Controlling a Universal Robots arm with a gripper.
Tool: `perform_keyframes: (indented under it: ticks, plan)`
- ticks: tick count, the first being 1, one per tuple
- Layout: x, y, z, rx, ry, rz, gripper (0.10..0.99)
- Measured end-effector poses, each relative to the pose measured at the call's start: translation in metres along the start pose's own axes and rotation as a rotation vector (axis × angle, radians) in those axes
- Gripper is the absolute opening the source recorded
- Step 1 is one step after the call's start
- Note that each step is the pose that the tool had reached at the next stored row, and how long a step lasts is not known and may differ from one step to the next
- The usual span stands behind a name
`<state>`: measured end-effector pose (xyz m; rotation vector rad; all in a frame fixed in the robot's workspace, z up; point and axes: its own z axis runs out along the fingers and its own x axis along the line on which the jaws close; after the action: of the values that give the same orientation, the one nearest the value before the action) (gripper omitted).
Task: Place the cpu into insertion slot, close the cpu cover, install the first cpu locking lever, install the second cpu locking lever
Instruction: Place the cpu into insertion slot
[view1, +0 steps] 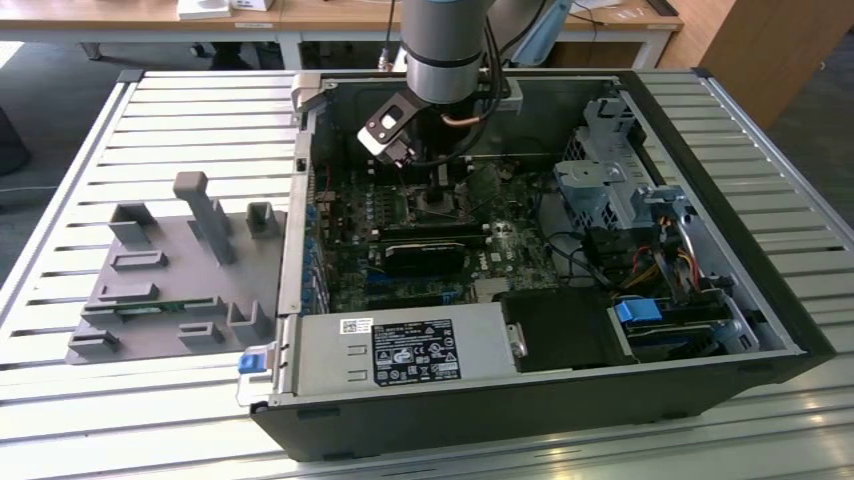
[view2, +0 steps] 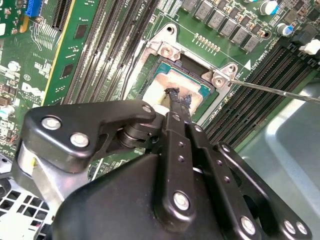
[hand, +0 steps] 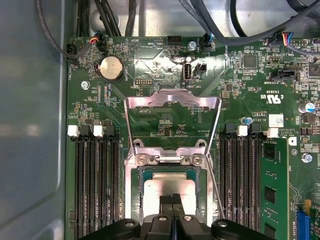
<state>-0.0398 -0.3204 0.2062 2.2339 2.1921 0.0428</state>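
Item 1, power supply (view1: 400, 350): six o'clock of the case in the exterior view.
Item 2, black card (view1: 427, 250): case centre.
Item 3, cpu (hand: 159, 189): twelve o'clock from the card, lying flat within its socket.
Item 4, gripper (hand: 172, 202): fingers pressed together, pinching nothing, tips seemingly touching the cpu top.
Item 5, cpu cover (hand: 172, 98): flipped open beyond the socket.
Handling note: judged a seating stage. Press lightly and squarely, never sliding, so the chip settles level on its contacts.
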Motion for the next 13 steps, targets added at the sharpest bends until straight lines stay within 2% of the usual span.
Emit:
perform_keyframes:
  ticks: [13]
  plan:
    - [0.0000,0.0001,-0.0017,0.000,-0.0003,0.000,0.118]
